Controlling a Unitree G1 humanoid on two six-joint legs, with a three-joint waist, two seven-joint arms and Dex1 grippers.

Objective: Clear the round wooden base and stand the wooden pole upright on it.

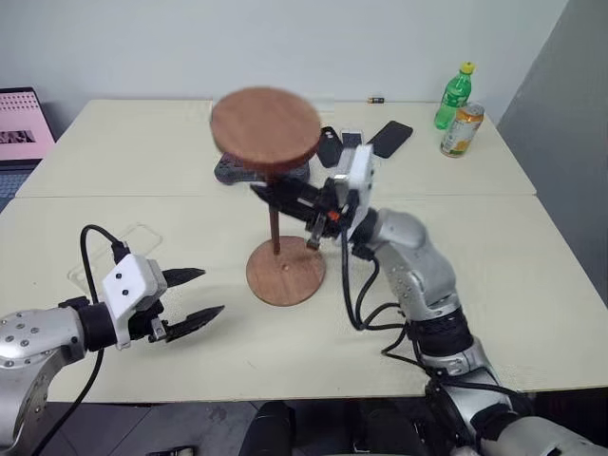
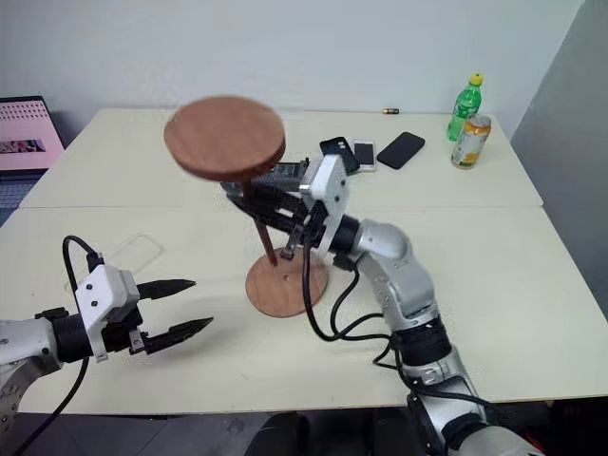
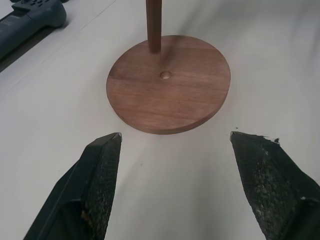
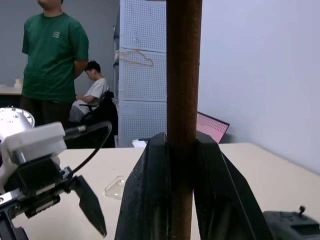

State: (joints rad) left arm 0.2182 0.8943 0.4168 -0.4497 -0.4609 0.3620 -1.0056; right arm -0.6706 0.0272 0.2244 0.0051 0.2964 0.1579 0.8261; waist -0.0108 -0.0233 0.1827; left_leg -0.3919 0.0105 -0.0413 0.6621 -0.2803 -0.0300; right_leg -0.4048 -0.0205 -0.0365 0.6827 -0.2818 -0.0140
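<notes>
The right gripper (image 1: 290, 199) is clamped on the wooden pole (image 1: 275, 217), fingers pressed against the rod on both sides partway up its length; the right wrist view shows the rod (image 4: 183, 100) running straight up between the two black fingers (image 4: 145, 200). The pole stands roughly upright with its fixed disc (image 1: 266, 131) at the top end and its lower end down at the round wooden base (image 1: 285, 272). In the left wrist view the rod's foot (image 3: 154, 30) sits toward the far side of the base (image 3: 168, 90), off the small central hole (image 3: 165, 75) — whether it presses on the wood or hangs just above it cannot be told.

The base lies flat on the pale table (image 1: 494, 237), near the middle, its top bare apart from the rod.

The left gripper (image 1: 193, 297) hovers low over the table to the left of the base — fingers spread wide, nothing between them, tips pointing toward the base and well apart from it.

At the table's far side lie a dark handheld device (image 1: 233, 171) and several phones (image 1: 389, 139); a green bottle (image 1: 453, 96) and a can (image 1: 462, 130) stand at the far right. A laptop (image 1: 21, 128) sits off the left edge. Two people (image 4: 52, 60) show in the background of the right wrist view.
</notes>
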